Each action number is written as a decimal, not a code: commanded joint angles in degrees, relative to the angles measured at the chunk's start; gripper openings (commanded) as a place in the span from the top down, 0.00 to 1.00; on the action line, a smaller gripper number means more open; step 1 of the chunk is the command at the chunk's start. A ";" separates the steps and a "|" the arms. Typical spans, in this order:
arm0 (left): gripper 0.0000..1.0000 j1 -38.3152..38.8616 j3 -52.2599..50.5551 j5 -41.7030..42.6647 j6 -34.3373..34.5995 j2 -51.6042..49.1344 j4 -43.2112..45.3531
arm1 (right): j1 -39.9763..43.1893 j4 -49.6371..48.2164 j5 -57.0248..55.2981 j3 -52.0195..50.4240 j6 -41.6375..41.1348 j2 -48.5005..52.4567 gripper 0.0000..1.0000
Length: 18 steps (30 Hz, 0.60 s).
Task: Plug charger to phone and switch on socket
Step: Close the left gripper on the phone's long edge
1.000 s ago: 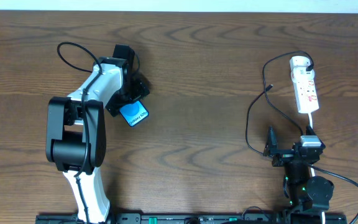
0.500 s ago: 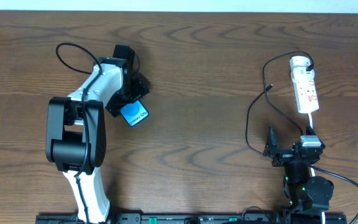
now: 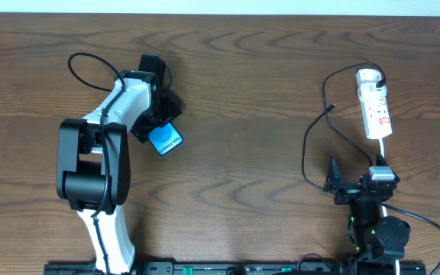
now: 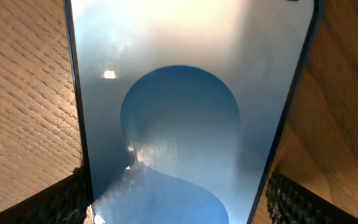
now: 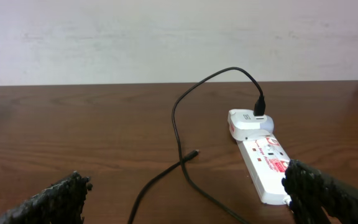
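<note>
The left arm (image 3: pixel 98 168) reaches from the lower left of the overhead view up and to the right, and its head sits over the phone (image 3: pixel 164 140), left of centre on the bench (image 3: pixel 243 92). The phone lies flat, screen up and skewed. Only its lower end, blue with small dark lettering, shows past the black head.

In the left wrist view the phone (image 4: pixel 179 112) fills the middle of the frame, its blue oval wallpaper facing the camera. The left jaws stand wide, one on each long side of it. The ribbed pads (image 4: pixel 61 202) show in the bottom corners, right against the dark frame. I cannot tell whether they press it or only flank it.

Well to the right, the charger (image 3: pixel 305 153) lies in loose loops on the wood, right of centre. Its tip (image 3: pixel 331 108) rests bare on the bench, far from the phone. The other end is plugged into a white block (image 3: pixel 367 76) at the top end of the socket (image 3: pixel 374 103), which lies lengthwise near the upper right. The socket's cord (image 3: pixel 380 147) runs down toward the right arm (image 3: pixel 376 229) at the lower right edge.

The right jaws are spread wide and hold nothing. Their pads (image 5: pixel 48 202) sit in the bottom corners of the right wrist view, with the charger's tip (image 5: pixel 194 152) and the red-marked socket (image 5: pixel 263 162) beyond them.
</note>
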<state>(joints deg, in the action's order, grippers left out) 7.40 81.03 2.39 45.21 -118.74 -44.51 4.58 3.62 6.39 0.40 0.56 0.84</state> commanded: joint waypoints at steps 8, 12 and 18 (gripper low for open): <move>0.26 -0.61 -0.37 -3.50 -1.57 -2.78 -0.39 | -0.39 0.24 -0.24 -0.09 0.59 -0.39 0.01; 0.31 -0.63 -0.35 -3.52 -2.10 -2.75 -1.25 | -0.39 0.24 -0.24 -0.07 0.59 -0.39 0.01; 0.33 -0.63 -0.28 -3.45 -2.40 -1.99 -1.68 | -0.39 0.24 -0.24 -0.07 0.59 -0.39 0.01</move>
<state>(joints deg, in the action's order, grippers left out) 7.29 81.25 1.89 43.66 -118.74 -44.97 4.58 3.62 6.39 0.40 0.56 0.84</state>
